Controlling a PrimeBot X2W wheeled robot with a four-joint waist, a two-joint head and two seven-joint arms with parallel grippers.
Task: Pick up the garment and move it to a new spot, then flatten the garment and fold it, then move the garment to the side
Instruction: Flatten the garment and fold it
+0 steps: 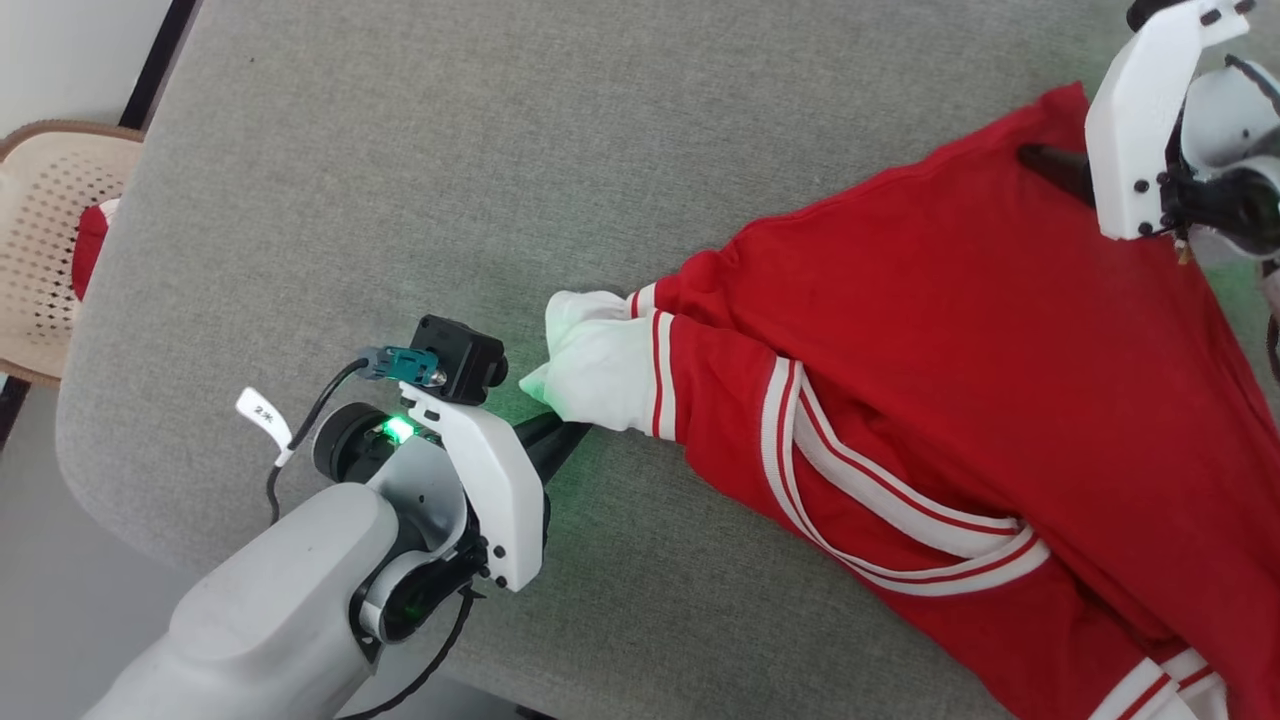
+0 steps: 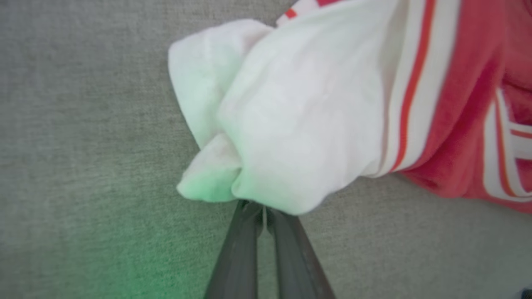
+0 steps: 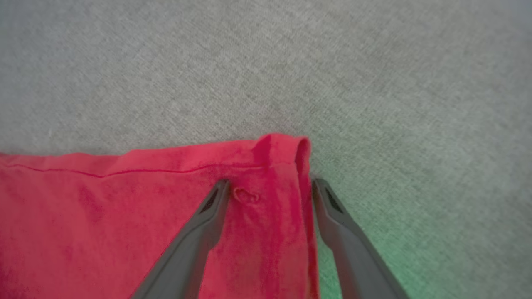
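Where its two dark fingers come together, the left gripper (image 2: 262,207) pinches the edge of the garment's (image 1: 950,350) white sleeve (image 2: 291,124). Its tips are pressed tight with no gap and tucked just under the bunched cloth. Right ahead of those tips the sleeve lies in a crumpled lump on the grey table (image 1: 400,200), its near side tinted green by a light (image 1: 398,430) on the wrist. Past the lump, farther from the gripper, come the red-white striped trim and then the red body. The body spreads across the table toward the other arm, with the striped neck band (image 1: 880,500) lying between the two grippers.

The right gripper (image 3: 270,185) stands spread wide and grips nothing. Its tips are down at a corner of the red hem (image 3: 187,160). One finger lies over the red cloth, and the other is over bare table just beside the cloth's folded side edge, so a narrow strip of the corner sits between them. Whether the tips press on the surface I cannot tell. Just ahead of them the hem ends and plain grey table runs on. Behind them the red cloth runs back under the gripper and off to one side.

Well apart from the left gripper, off the table's edge on its outer side, a beige perforated basket (image 1: 40,200) holds a small red-white cloth (image 1: 88,250).
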